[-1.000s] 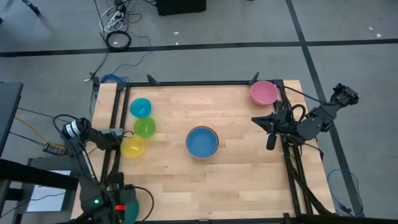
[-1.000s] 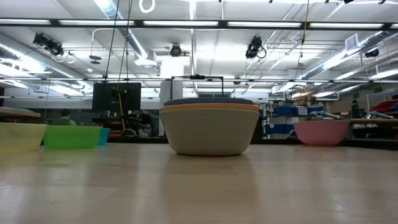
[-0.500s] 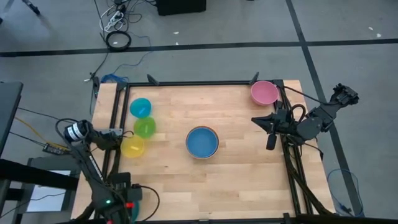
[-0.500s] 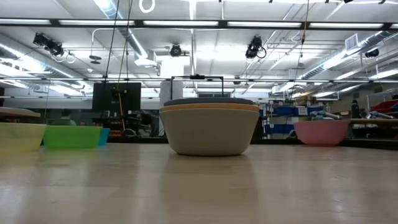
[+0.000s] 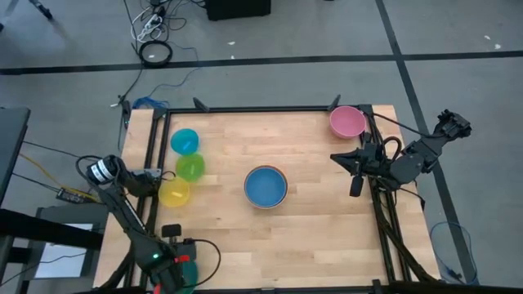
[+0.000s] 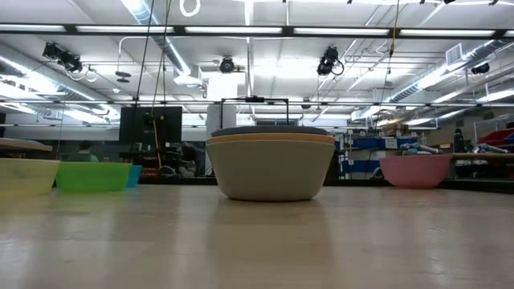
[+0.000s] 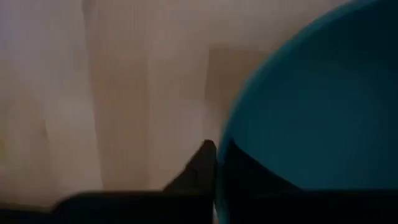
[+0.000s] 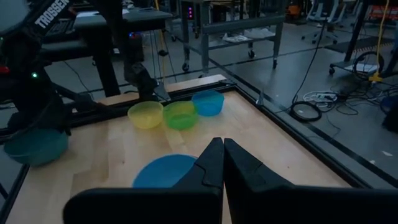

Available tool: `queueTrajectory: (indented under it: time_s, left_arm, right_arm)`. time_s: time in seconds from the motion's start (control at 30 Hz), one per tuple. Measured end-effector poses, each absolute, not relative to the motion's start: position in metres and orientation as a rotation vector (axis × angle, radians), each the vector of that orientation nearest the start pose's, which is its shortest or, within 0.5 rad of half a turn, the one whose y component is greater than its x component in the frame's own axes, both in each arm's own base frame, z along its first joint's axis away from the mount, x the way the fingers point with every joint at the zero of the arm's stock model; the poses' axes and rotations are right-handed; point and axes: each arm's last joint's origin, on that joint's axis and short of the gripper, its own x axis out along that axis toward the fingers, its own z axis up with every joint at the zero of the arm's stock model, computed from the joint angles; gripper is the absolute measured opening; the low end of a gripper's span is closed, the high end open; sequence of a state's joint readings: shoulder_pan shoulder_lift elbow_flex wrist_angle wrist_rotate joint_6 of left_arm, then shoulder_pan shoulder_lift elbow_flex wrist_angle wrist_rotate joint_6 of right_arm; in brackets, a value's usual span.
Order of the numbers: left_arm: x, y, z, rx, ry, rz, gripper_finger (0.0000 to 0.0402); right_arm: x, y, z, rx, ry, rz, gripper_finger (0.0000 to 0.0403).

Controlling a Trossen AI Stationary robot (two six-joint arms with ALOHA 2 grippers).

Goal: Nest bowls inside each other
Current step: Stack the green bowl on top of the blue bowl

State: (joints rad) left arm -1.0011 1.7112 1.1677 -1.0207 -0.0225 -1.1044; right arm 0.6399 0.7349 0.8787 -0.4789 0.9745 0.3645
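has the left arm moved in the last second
Yes. In the high view the left arm has moved right, in over the table, to the teal bowl.

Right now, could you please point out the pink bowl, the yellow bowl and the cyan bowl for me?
pink bowl (image 5: 347, 122): high view, on its inner floor.
yellow bowl (image 5: 174, 193): high view, on its inner floor.
cyan bowl (image 5: 185, 141): high view, on its inner floor.

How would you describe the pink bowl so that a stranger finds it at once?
Start at the wooden table and look at its far right corner, beside the black frame rail. The pink bowl sits there alone, the only pink one, far from the cyan, lime green and yellow bowls along the left edge.
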Motion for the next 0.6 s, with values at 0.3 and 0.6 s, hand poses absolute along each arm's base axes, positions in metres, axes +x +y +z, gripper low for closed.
queueTrajectory:
  time_s: [0.3,0.6]
  left_arm:
    - [0.184,-0.229,0.198,-0.109,1.522,0.148,0.0008]
    - [0.209,-0.183,0.247,-0.143,1.268,0.256,0.0006]
  right_arm:
    - [0.124,0.063,0.347,0.099,0.172,-0.366,0.0000]
    - [0.124,0.063,0.347,0.072,0.178,-0.362,0.0000]
